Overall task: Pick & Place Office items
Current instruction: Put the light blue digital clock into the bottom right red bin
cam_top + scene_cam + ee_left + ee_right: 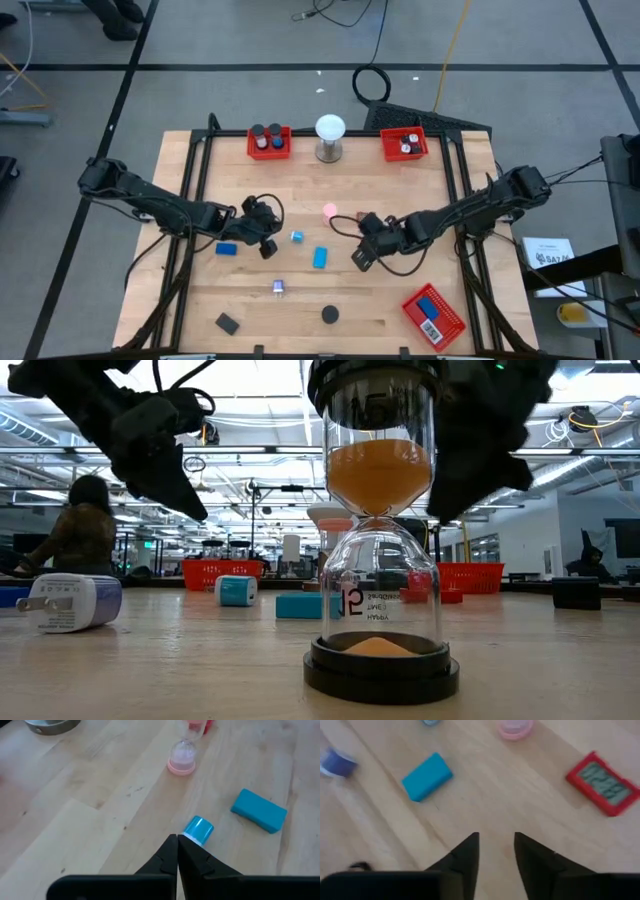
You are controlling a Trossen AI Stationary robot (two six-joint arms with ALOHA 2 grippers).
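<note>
Several office items already sat in the two far red trays (269,142) at roughly 11 and 1 o'clock and in the tray (434,313) at 5 o'clock, but most still lay loose mid-table: a blue block (320,258), a small blue cylinder (297,237), a pink timer (330,211) and a black disc (329,315). The left gripper (266,245) hovered clenched and empty near the cylinder; the right gripper (361,258) hung with jaws parted, holding nothing. The white globe (330,130) stood at 12 o'clock, clear of the work.

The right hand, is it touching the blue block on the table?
Apart. The right wrist view shows the right hand with its fingers parted around nothing but bare wood, and the blue block lies farther off, with a clear stretch of table between them.
</note>
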